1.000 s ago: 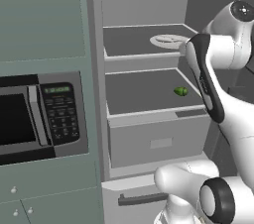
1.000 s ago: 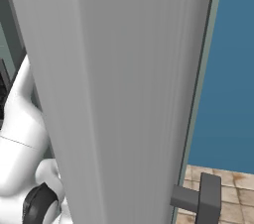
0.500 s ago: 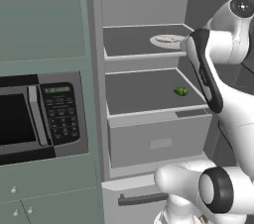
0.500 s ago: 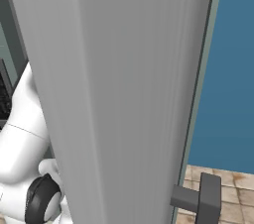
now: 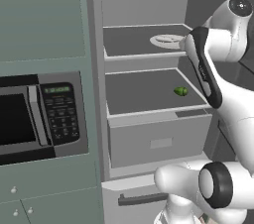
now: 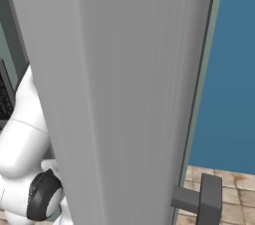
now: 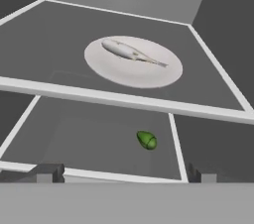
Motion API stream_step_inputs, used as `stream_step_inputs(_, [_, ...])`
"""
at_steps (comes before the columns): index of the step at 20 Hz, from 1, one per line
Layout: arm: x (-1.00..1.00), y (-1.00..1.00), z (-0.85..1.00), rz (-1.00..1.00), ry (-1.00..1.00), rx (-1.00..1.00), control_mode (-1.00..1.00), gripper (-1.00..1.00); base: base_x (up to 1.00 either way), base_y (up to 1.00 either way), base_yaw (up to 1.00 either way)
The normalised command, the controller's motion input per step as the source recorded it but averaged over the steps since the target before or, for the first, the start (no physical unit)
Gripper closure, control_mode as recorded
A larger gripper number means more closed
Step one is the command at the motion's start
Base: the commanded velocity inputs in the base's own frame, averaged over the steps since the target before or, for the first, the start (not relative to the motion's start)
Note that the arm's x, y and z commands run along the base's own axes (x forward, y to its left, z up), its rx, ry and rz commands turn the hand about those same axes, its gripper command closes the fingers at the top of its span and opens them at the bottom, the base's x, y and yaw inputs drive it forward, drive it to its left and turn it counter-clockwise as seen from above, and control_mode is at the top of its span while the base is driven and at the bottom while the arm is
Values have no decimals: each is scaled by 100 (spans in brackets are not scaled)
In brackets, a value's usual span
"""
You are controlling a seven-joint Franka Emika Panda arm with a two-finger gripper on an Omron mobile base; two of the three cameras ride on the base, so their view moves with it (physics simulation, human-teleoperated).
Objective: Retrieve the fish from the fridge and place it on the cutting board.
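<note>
Grey shelves fill the open fridge [image 5: 149, 94], which stands just to the right of a pale green cabinet front holding a black-fronted microwave [image 5: 39, 116]. Below the lower shelf sits a light-grey drawer [image 5: 158, 141], and under that a dark bar handle [image 5: 141, 199] runs across the lower front. In the right base view the fridge door [image 6: 124, 94] stands edge-on and blocks most of the scene, with its dark handle [image 6: 209, 201] jutting out at the bottom right, a blue wall [image 6: 231, 69] behind and a tiled floor below.

On the upper shelf rests a white plate [image 7: 111, 67], and the fish [image 7: 130, 52] lies across it, slim and silvery, angled from upper left to lower right in the hand view. From the left base view the plate's rim [image 5: 166, 41] shows near the right end of that shelf, partly hidden by the arm; the fish itself is too small there to make out. A small green object [image 7: 147, 140], rounded and possibly a vegetable, lies on the lower shelf toward its right side.

The gripper [image 7: 124, 173] hangs in front of the fridge, level with the shelf edges, well apart from the fish and touching nothing. Its jaws stand wide apart, one fingertip at each lower corner of the hand view, with nothing between them.
</note>
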Motion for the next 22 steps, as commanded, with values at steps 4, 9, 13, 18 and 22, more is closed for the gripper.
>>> stream_step_inputs(4, [3,0,-1,7,0,-1,-100,-100,0,0,0])
stream_step_inputs(9, [10,0,-5,8,0,-2,-100,-100,0,0,0])
stream_step_inputs(13, [38,0,-5,0,4,0,-100,-100,0,0,0])
stream_step_inputs(18, [48,0,-2,0,7,0,-100,-100,0,0,0])
stream_step_inputs(22, [49,0,0,0,8,0,-100,-100,0,0,0])
